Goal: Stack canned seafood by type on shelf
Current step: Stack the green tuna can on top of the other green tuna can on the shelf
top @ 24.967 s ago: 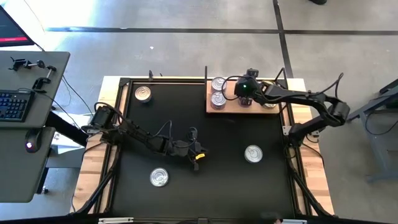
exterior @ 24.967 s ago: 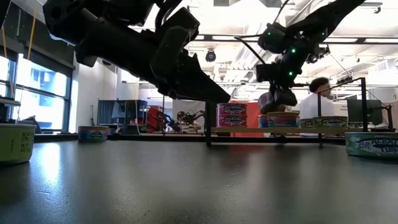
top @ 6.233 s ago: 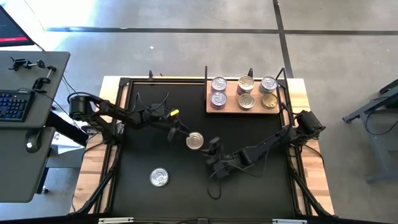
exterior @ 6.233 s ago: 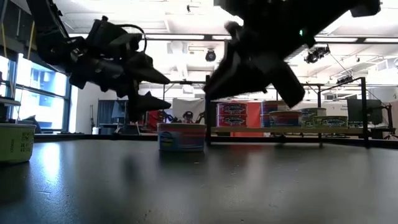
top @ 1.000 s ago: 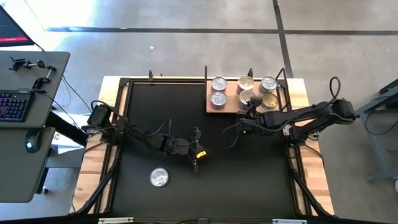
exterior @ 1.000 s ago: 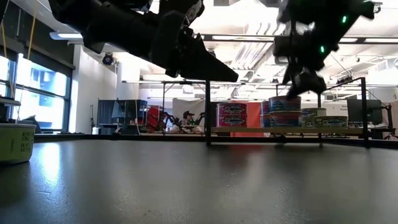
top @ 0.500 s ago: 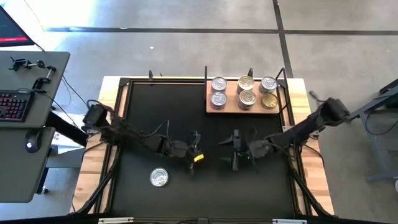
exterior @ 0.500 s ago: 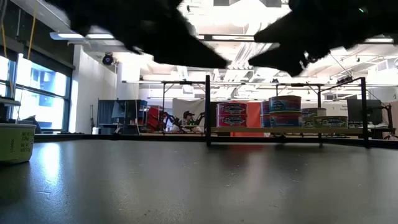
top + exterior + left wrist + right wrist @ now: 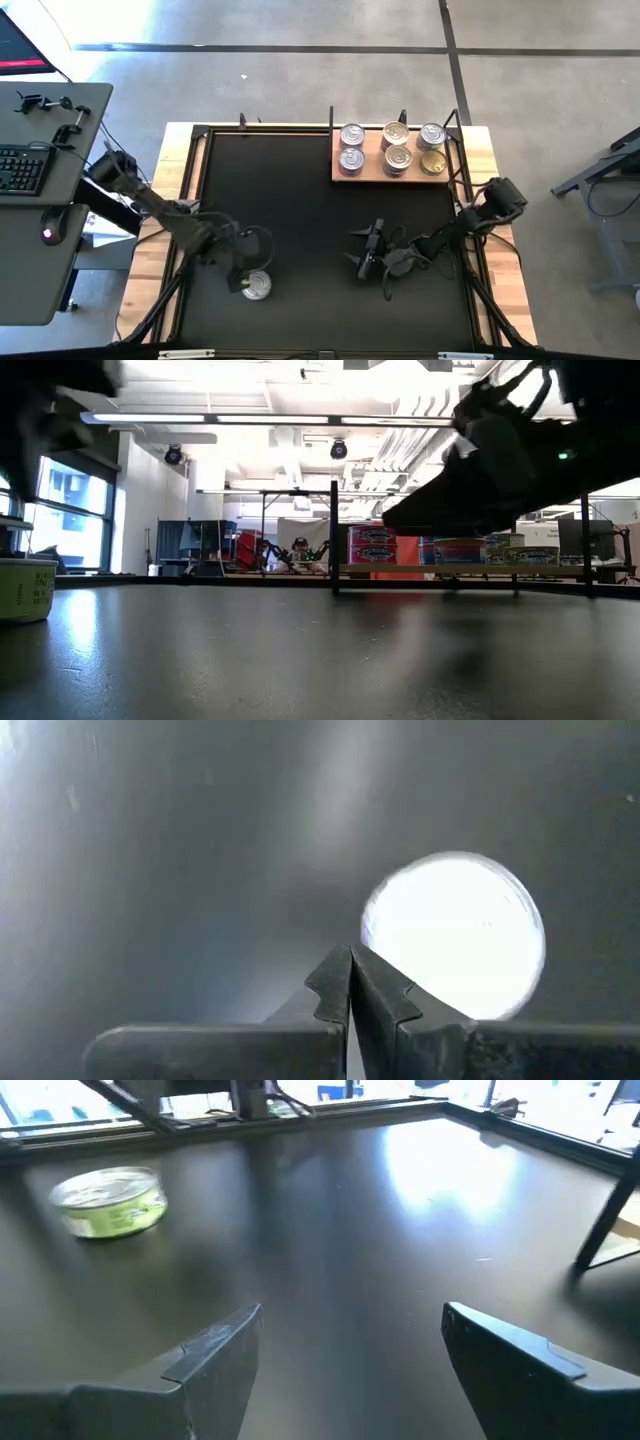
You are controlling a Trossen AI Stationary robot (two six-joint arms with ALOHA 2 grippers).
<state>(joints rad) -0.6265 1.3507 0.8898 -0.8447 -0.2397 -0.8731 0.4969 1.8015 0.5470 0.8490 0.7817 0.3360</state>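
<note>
One silver-topped can [image 9: 257, 287] stands on its base on the black table near the front left; it also shows in the left wrist view [image 9: 455, 935], in the right wrist view [image 9: 108, 1202] and in the low view [image 9: 25, 588]. My left gripper [image 9: 243, 282] hovers just left of it, fingers shut [image 9: 350, 960], touching nothing that I can see. My right gripper [image 9: 364, 256] is open and empty [image 9: 350, 1350] low over the table's middle, pointing toward that can. The wooden shelf [image 9: 372, 174] at the far right carries several cans [image 9: 397, 157].
The shelf's thin black posts [image 9: 333, 535] stand at its corners. A light wooden frame [image 9: 175, 200] borders the black table. A desk with a keyboard [image 9: 20, 170] stands off the table's left side. The room shows beyond the table's far edge.
My left gripper has swung from the table's middle toward the left and near edges, ending beside the lone can. My right gripper has drawn back from the shelf toward the table's middle and come down low, fingers pointing left. The lone can has stayed where it was; two others have gone from the table onto the shelf.
</note>
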